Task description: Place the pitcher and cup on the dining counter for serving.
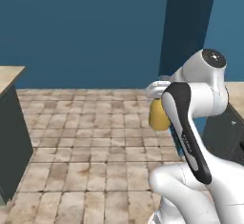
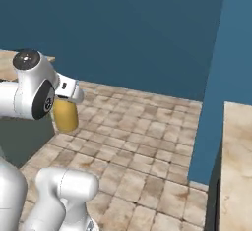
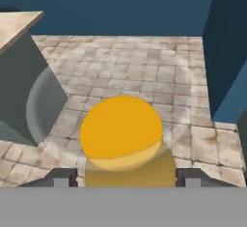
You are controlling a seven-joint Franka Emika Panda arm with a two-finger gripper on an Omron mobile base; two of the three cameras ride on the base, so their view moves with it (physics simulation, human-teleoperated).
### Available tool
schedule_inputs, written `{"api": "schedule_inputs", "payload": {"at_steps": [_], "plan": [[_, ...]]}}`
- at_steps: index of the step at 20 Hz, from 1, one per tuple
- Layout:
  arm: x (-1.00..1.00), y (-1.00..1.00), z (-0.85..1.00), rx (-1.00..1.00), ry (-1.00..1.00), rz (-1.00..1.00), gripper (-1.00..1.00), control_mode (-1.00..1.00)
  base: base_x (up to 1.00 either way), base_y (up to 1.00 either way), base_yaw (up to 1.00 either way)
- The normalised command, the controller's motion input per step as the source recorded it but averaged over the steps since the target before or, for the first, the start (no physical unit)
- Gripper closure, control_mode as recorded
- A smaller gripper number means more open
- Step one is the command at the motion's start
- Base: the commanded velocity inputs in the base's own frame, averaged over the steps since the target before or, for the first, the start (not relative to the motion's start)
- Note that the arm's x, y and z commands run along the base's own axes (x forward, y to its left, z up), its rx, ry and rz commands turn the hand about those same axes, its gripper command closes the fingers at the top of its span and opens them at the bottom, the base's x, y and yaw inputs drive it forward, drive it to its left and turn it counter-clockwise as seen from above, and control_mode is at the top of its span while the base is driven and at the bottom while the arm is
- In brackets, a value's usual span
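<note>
Gripper [image 3: 126,177] fingers squeeze the pitcher [image 3: 123,141] right between them, up over the floor [image 3: 144,71]; it looks smooth, slippery, breakable and heavy with juice, so hold its round belly tight.

White glossy rounded arm links [image 1: 190,189], black curved joint band [image 1: 187,132], dark round joint cap [image 2: 26,59].

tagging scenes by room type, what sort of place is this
Probably a simulated kitchen or dining area, seen mid-carry. A stone-topped counter with dark fronts stands left, another counter right, over a tiled floor with blue walls. The gripper holds a pitcher of orange drink above the floor.
</note>
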Motion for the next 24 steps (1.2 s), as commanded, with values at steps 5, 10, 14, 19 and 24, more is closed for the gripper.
{"api": "schedule_inputs", "payload": {"at_steps": [5,10,14,19,24], "plan": [[0.00,0.00,0.00,0.00,0.00,0.00,1.00,1.00,0.26,0.37,0.81],[0.00,0.00,0.00,0.00,0.00,0.00,1.00,1.00,0.64,0.42,0.68],[0.00,0.00,0.00,0.00,0.00,0.00,1.00,1.00,0.98,0.19,0.53],[0.00,0.00,0.00,0.00,0.00,0.00,1.00,1.00,1.00,-0.39,0.37],[0.00,0.00,0.00,0.00,0.00,0.00,1.00,1.00,1.00,-0.85,0.40]]}}
